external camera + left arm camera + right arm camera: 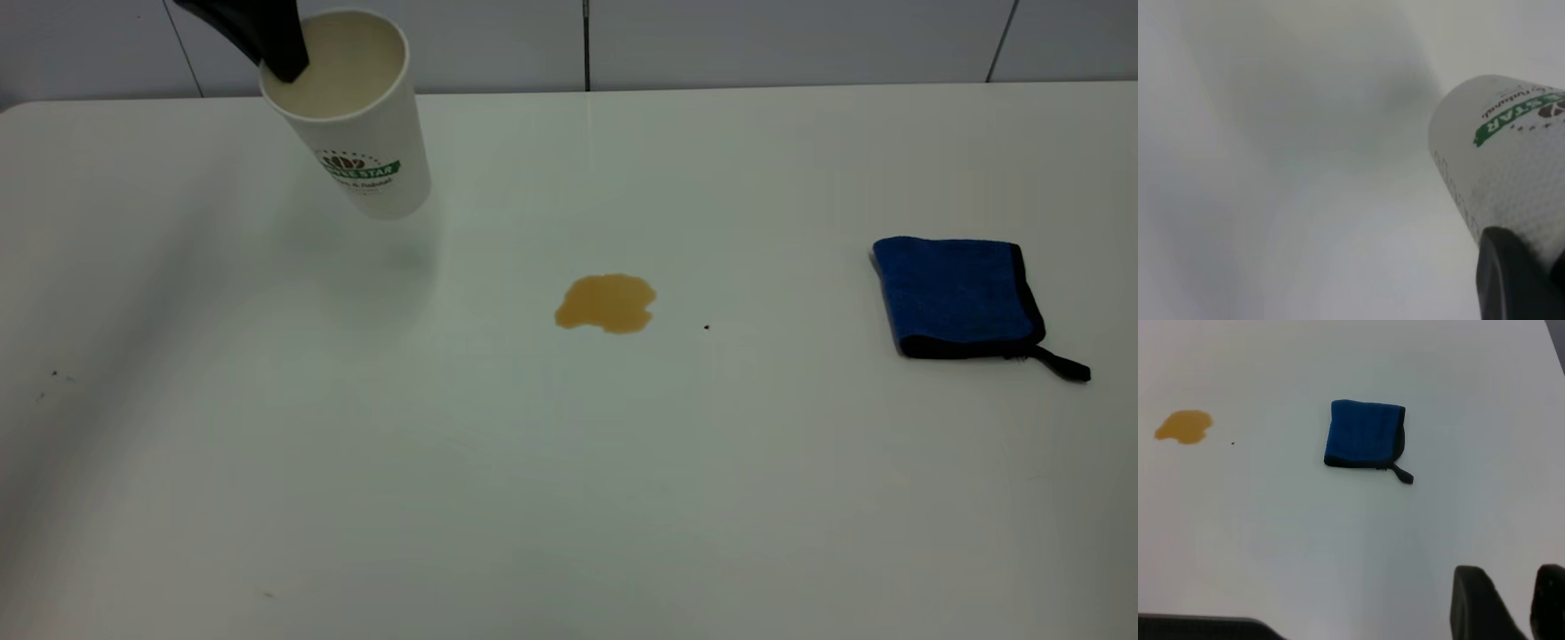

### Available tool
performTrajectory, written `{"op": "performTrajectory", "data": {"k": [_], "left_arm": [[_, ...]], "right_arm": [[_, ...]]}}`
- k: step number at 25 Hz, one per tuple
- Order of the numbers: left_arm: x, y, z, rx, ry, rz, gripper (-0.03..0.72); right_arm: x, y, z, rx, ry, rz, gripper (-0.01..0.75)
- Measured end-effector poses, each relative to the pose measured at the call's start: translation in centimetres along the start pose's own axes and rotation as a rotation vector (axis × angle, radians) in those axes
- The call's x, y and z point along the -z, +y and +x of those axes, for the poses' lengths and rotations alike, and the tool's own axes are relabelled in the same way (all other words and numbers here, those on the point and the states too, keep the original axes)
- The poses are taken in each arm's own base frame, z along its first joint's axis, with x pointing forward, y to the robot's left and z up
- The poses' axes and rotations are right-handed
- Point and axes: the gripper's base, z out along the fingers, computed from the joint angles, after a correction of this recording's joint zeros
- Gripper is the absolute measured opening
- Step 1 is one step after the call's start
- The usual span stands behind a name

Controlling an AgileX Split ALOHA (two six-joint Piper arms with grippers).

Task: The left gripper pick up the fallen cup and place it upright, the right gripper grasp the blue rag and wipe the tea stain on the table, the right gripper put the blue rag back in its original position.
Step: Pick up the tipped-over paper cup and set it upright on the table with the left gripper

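The left gripper (283, 64) grips the cup (351, 116) by its rim, tilted above the table (356, 462) at 11 o'clock, not yet upright, while the stain (606, 303) is unwiped, the rag (958, 296) untouched at 3 o'clock, and the right gripper (1511, 603) hovers open.

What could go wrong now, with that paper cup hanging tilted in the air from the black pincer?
The left pincer grips the cup only at its rim, tilted above the table, so it might slip or tip over again when set down. The tea stain is still wet-looking and unwiped; a cup set too near it could smear it. The blue rag lies apart from the stain, and the right pincer has not touched it.
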Motion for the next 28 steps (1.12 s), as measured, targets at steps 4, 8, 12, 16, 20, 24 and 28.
{"op": "performTrajectory", "data": {"k": [4,8,12,16,20,24,28], "left_arm": [[-2.6,0.4,0.2,0.034,0.017,0.021,0.012],[-4.5,0.6,0.5,0.062,0.041,0.027,0.03],[-5.9,0.8,0.9,0.072,0.068,0.033,0.068],[-6.4,0.8,1.0,0.078,0.071,0.033,0.139],[-6.4,0.9,0.9,0.09,0.065,0.028,0.311],[-5.8,1.1,0.5,0.067,0.079,0.007,0.594],[-2.7,1.2,-0.7,0.035,0.099,-0.023,0.715]], "right_arm": [[0.0,0.0,0.0,0.0,0.0,0.0,0.238],[0.0,0.0,0.0,0.0,0.0,0.0,0.238],[0.0,0.0,0.0,0.0,0.0,0.0,0.238],[0.0,0.0,0.0,0.0,0.0,0.0,0.238],[0.0,0.0,0.0,0.0,0.0,0.0,0.238],[0.0,0.0,0.0,0.0,0.0,0.0,0.238],[0.0,0.0,0.0,0.0,0.0,0.0,0.238]]}}
